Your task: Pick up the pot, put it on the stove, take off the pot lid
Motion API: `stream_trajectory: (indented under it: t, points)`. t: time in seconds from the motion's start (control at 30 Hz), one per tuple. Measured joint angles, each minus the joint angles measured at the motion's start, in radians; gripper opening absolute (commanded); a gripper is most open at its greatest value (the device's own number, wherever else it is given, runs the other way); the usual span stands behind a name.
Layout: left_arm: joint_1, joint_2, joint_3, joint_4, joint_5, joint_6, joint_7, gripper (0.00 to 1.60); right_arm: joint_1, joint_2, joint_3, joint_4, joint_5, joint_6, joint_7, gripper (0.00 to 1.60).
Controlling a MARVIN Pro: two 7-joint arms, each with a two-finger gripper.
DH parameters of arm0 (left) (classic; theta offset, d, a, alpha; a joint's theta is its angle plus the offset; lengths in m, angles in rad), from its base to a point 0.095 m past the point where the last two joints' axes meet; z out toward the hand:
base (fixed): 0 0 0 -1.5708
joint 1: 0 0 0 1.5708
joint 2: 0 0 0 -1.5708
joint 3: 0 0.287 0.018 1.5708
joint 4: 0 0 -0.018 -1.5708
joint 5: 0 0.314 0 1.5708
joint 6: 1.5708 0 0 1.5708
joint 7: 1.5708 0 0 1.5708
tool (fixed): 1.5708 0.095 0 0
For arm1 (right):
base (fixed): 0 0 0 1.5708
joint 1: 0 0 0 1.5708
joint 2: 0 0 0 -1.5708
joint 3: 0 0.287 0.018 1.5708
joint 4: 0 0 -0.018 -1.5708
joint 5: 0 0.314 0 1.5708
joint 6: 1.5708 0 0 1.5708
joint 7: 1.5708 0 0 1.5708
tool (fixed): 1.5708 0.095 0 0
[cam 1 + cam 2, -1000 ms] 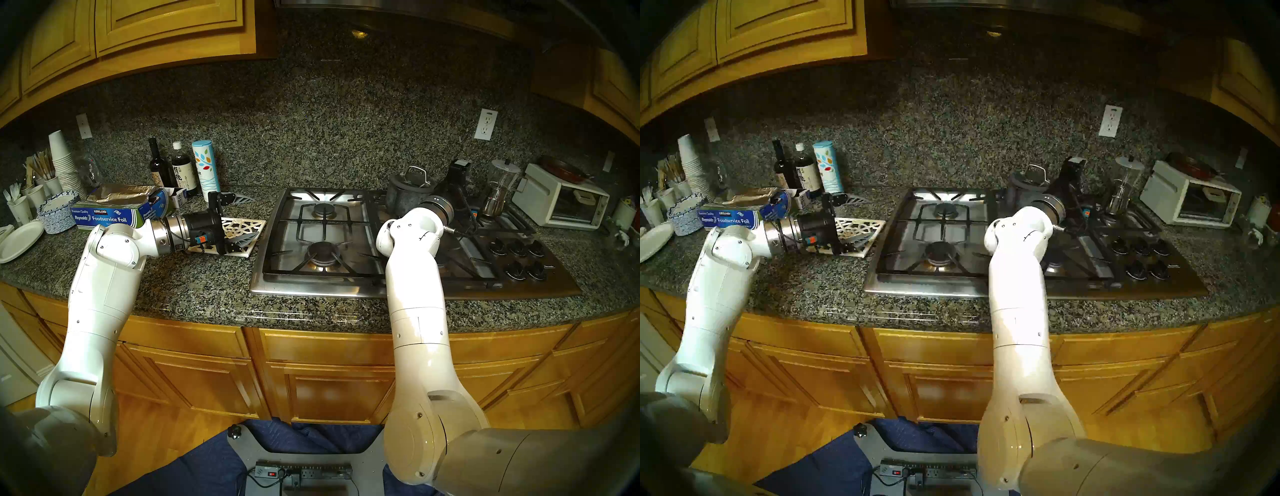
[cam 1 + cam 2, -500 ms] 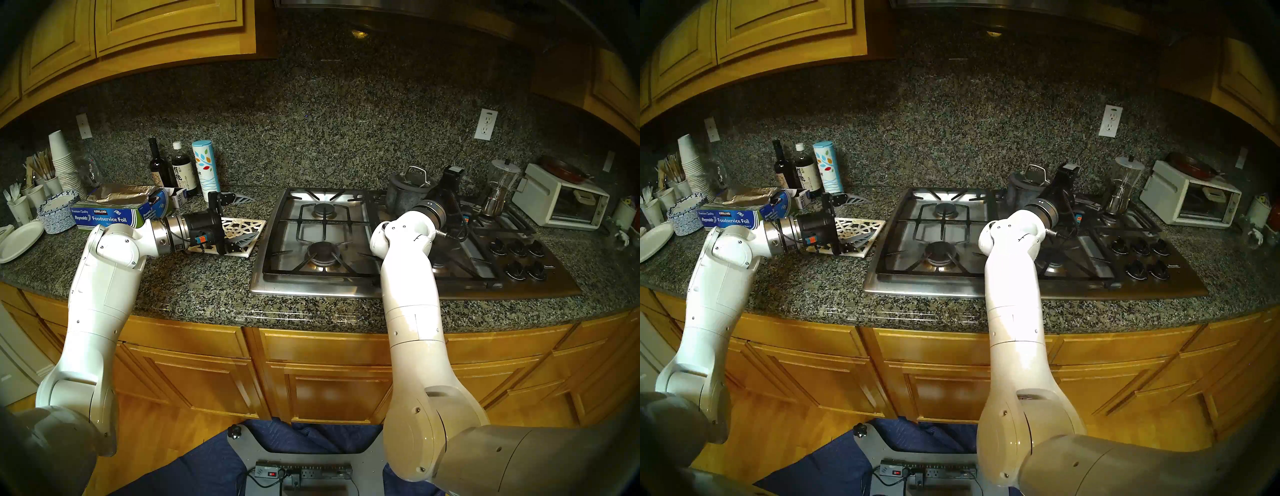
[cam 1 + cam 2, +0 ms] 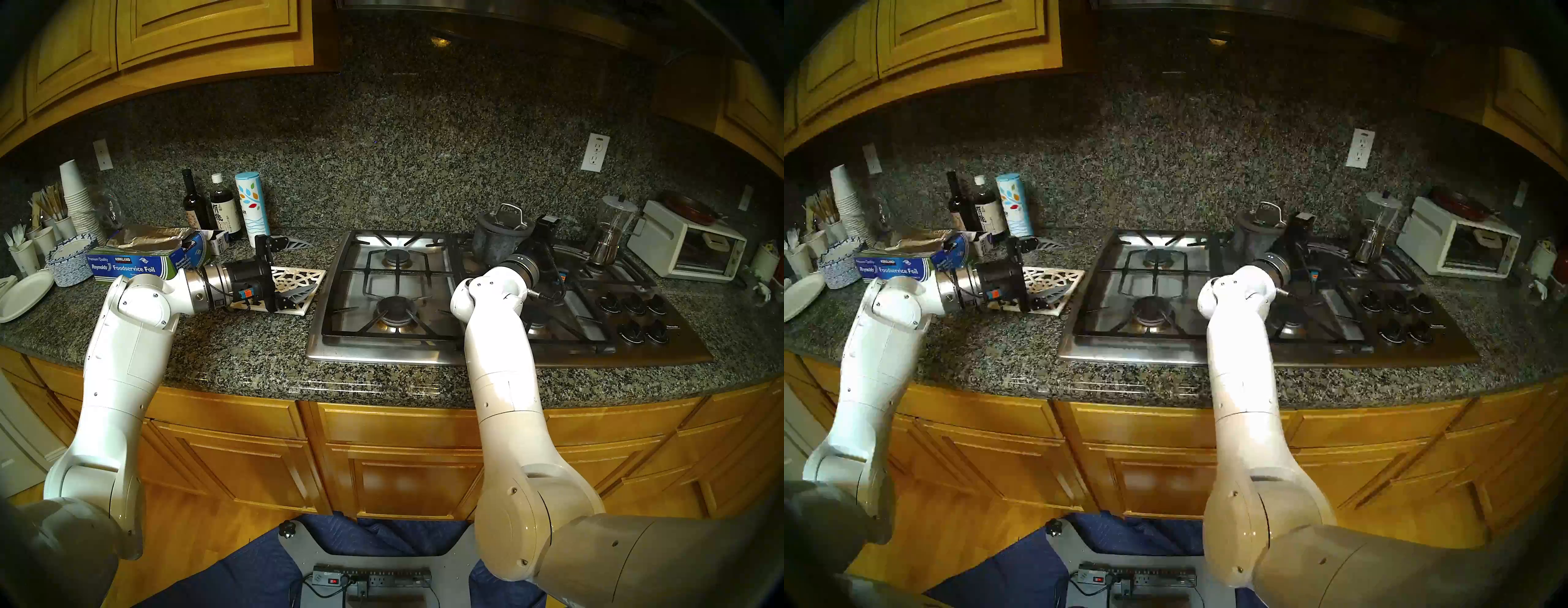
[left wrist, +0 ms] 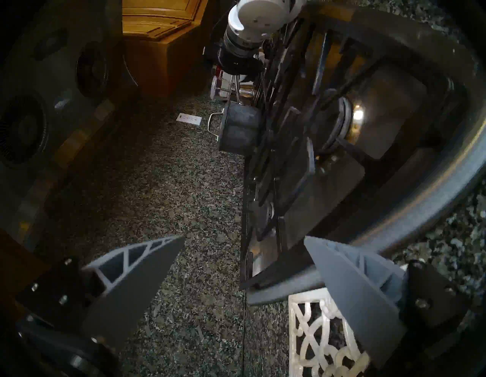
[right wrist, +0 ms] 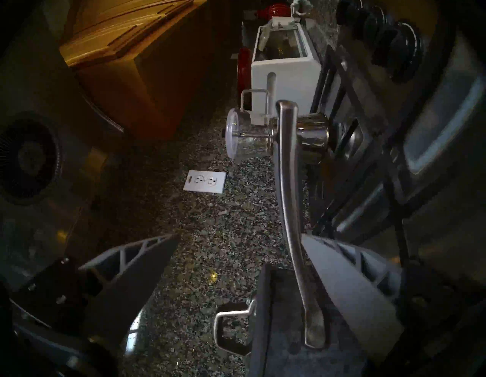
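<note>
Right gripper (image 5: 240, 238): standing spread wide, fingers apart, holding nothing. In the right wrist view the pot's long handle (image 5: 289, 184) is running up between the two fingers, lying close against the one on the view's right; whether it is touching that finger cannot be told.

Left gripper (image 4: 244, 238): also standing spread and empty, hanging over the trivet (image 3: 297, 284) on the counter (image 3: 254, 352), well apart from the pot and probably parked there to keep clear.

Pot (image 3: 496, 242): sitting upright at the back of the stove (image 3: 382, 352), on or beside the rear grate; which of the two cannot be told. Its handle is pointing toward the coffee pot (image 3: 611, 229) and toaster oven (image 3: 687, 250), which is likely why the right arm is approaching from the near side, pointing across the handle.

Lid (image 3: 507, 223): resting closed on the pot, loop handle (image 5: 231, 331) upward and untouched.

Step in hand, as judged: lining up on the handle before closing. Lid removal not yet begun.
</note>
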Motion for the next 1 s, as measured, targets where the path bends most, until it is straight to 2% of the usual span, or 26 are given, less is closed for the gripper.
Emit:
stream_trajectory:
  t: [1.0]
  points:
    - [0.0,0.0,0.0,0.0,0.0,0.0,0.0,1.6,0.085,0.071,0.006,0.148,0.108,0.01,0.078,1.6]
